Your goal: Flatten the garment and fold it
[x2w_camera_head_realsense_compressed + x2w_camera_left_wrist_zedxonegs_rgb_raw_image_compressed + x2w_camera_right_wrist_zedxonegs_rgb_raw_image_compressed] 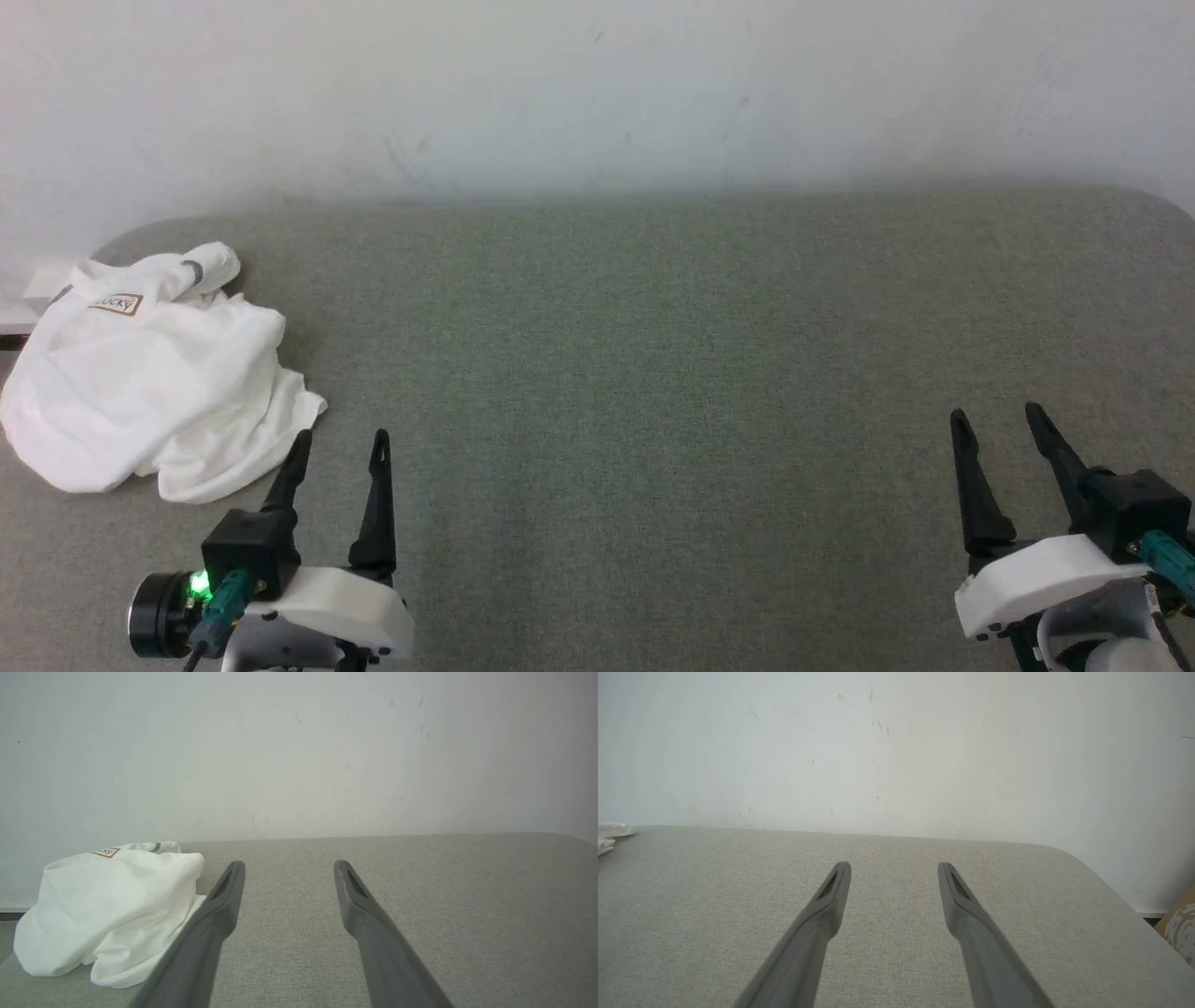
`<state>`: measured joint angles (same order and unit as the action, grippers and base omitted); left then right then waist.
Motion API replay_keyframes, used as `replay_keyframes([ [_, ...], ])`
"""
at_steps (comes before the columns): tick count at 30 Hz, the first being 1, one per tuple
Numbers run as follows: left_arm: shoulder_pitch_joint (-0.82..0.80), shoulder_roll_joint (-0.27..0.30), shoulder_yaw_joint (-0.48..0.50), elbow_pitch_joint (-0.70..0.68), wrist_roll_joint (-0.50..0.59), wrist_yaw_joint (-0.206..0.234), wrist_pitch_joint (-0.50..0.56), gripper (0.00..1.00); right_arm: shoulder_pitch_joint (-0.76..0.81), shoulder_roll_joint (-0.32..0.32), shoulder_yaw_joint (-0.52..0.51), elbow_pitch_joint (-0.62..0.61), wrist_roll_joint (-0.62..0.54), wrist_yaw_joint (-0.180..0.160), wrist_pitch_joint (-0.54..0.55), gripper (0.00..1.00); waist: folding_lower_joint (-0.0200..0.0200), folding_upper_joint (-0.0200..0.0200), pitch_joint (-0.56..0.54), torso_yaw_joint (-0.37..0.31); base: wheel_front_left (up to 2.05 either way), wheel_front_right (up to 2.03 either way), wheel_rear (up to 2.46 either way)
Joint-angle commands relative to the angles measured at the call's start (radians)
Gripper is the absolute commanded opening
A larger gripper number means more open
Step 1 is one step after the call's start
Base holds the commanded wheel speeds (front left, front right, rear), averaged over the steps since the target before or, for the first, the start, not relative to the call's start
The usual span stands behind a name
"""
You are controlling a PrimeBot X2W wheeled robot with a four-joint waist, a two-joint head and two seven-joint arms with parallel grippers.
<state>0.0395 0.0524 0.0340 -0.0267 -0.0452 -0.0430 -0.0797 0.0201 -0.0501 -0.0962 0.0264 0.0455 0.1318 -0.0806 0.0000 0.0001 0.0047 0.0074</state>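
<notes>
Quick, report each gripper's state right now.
Left gripper: open, holding nothing, close to the crumpled white shirt.
Right gripper: open, holding nothing.

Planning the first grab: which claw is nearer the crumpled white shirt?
Left. The left claw sits just beside the shirt; the right claw is far across the table.

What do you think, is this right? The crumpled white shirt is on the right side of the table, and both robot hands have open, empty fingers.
Not quite. The shirt is on the left side of the table, by the left gripper, as the head view shows. The rest is right: that gripper and the right gripper have open, empty fingers.
</notes>
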Motion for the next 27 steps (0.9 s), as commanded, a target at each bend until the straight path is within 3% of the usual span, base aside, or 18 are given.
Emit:
replay_keyframes([
  [1, 0.013, -0.001, 0.008, -0.008, -0.007, -0.006, -0.010, 1.00, 0.006, 0.000, -0.007, 0.003, 0.007, 0.000, -0.009, 1.00, 0.0000, -0.0001, 0.001, 0.004, 0.00, 0.00, 0.00],
  [27, 0.039, -0.001, 0.039, -0.018, -0.050, -0.003, -0.064, 1.00, 0.001, 0.000, 0.007, 0.019, 0.011, -0.001, -0.063, 1.00, 0.0000, -0.0001, 0.014, 0.131, 0.00, 0.00, 0.00],
])
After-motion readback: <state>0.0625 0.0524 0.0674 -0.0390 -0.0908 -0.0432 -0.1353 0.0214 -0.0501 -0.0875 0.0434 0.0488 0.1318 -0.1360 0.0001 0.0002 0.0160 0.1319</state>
